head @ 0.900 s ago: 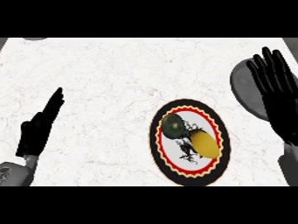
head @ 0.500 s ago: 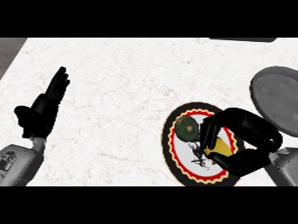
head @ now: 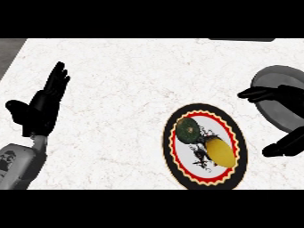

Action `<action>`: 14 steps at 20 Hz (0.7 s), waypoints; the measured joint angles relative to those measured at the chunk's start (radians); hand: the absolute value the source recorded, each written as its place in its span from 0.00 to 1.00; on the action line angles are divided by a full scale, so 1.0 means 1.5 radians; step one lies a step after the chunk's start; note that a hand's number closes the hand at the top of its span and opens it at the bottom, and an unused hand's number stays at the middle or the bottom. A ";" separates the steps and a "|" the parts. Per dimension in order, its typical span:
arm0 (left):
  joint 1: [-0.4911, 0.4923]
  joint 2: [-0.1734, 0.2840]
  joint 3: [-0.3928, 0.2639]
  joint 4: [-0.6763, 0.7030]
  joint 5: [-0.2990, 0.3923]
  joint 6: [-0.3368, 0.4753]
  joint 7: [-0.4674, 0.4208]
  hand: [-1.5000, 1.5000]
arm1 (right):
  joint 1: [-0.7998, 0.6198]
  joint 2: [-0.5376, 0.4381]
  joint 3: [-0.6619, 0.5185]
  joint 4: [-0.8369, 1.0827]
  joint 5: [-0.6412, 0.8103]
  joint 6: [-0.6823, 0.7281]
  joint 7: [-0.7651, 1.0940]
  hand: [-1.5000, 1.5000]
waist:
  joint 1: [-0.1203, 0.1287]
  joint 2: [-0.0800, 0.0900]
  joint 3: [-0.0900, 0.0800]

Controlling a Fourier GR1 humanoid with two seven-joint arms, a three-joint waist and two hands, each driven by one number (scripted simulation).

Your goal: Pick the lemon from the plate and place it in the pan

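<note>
Lemon (head: 221, 151) lies on the plate (head: 182, 173), lower right of its centre, next to a dark green round item (head: 188, 129). It is untouched and sits left of the right hand's fingers (head: 253, 93), clear of them.

Right hand (head: 297, 116) shows at the right edge with thumb and fingers spread and nothing between them; it holds no fruit. The grey pan (head: 273, 78) is partly under and beyond that hand.

Left hand (head: 39, 109) rests at the left over the worktop (head: 128, 75), fingers straight and pointing up, well apart from everything.

Risks, as I judge them: the lemon is rounded and lies against the green item, so fingers coming in from the right may nudge it, roll it across the plate, or close on the wrong item. The plate could also slide.

Versus half a second ago: the right hand was then curled over the plate's right side, covering the lemon; now it has drawn back to the right and opened, and the lemon is exposed.
</note>
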 measured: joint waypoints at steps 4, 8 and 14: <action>-0.005 -0.005 0.003 0.005 -0.001 0.001 0.002 0.50 | -0.062 -0.074 0.011 0.015 0.063 -0.014 -0.030 0.00 | 0.002 0.000 -0.001; -0.008 -0.007 0.007 0.008 -0.004 0.001 0.003 0.50 | -0.120 -0.129 0.047 0.012 0.129 -0.028 -0.049 0.00 | 0.001 -0.002 -0.003; 0.003 -0.009 0.015 0.001 -0.008 0.000 0.011 0.50 | -0.197 -0.141 0.087 0.022 0.166 -0.043 -0.061 0.00 | -0.007 -0.006 -0.004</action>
